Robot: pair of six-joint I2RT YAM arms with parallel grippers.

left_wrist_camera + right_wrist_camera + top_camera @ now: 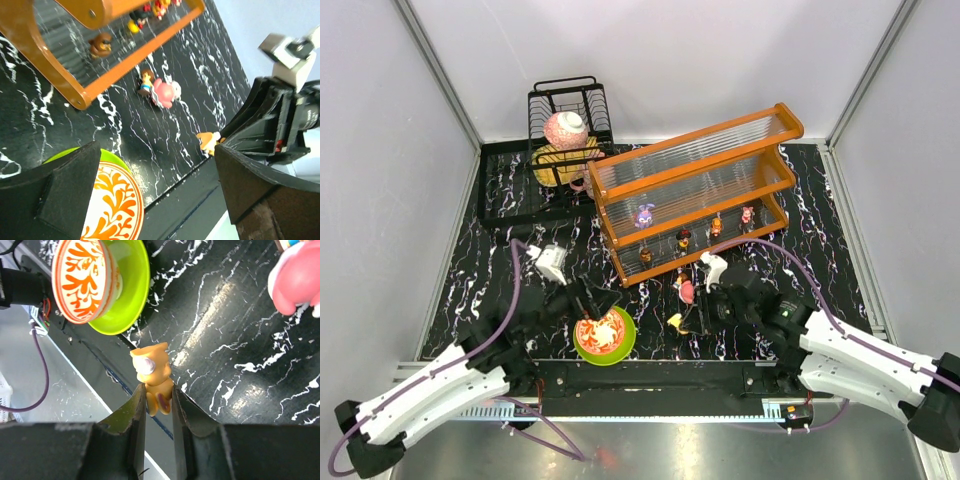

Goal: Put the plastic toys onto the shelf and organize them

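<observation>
- Standing on the black table, the orange shelf has small toys on its low level.
- Left gripper is spread wide by the bowl, holding nothing.
- Right gripper pinches a yellow toy.
- Pink toy lies near the shelf.

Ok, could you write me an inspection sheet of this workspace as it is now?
Surface: black marbled mat, no spills seen.
Job's things: orange shelf holds several toys on its lower tier; pink toy and brown-haired figurine rest on the mat before it.
Clutter: orange-and-white bowl on a green plate; black wire dish rack with dishes.
Grippers: left gripper open, empty, near the bowl; right gripper shut on orange figurine.
Cables: purple cables along both arms.
Surroundings: white walls, nothing else seen.
</observation>
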